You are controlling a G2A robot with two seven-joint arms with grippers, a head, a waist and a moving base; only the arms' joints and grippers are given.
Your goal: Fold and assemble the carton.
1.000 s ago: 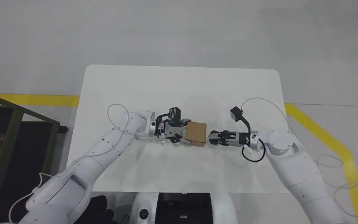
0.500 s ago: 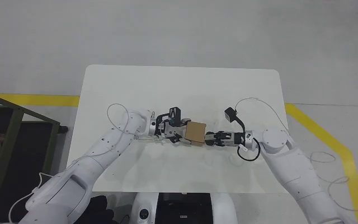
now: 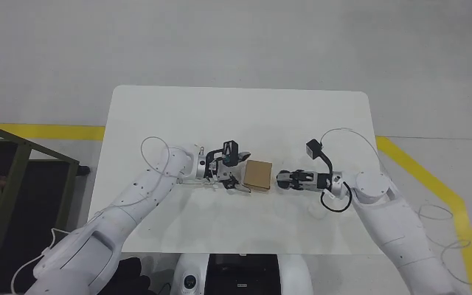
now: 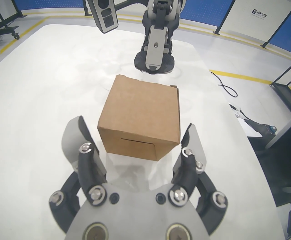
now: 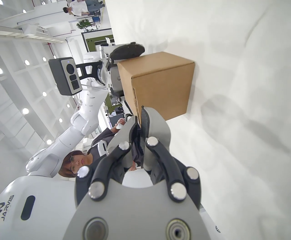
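One near-cubic carton (image 3: 258, 175), tuck face toward the wide-spread left pincer (image 4: 134, 124); right pincer (image 5: 139, 116) pinched closed — both empty.

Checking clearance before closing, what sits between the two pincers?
Only the carton, between left pincer and right pincer, as the top view shows.

Not much lettering to report here tbh. One bit of print is on the white panel (image 4: 257, 20) standing past the far end of the table (image 4: 45, 68) in the left wrist view: a small dark logo (image 4: 254, 11) with one line of capitals next to it and a tinier line underneath, too small to make out. The carton (image 4: 141, 113) shows plain brown faces. Yellow line markings (image 3: 51, 131) run along the grey floor (image 3: 221, 44)
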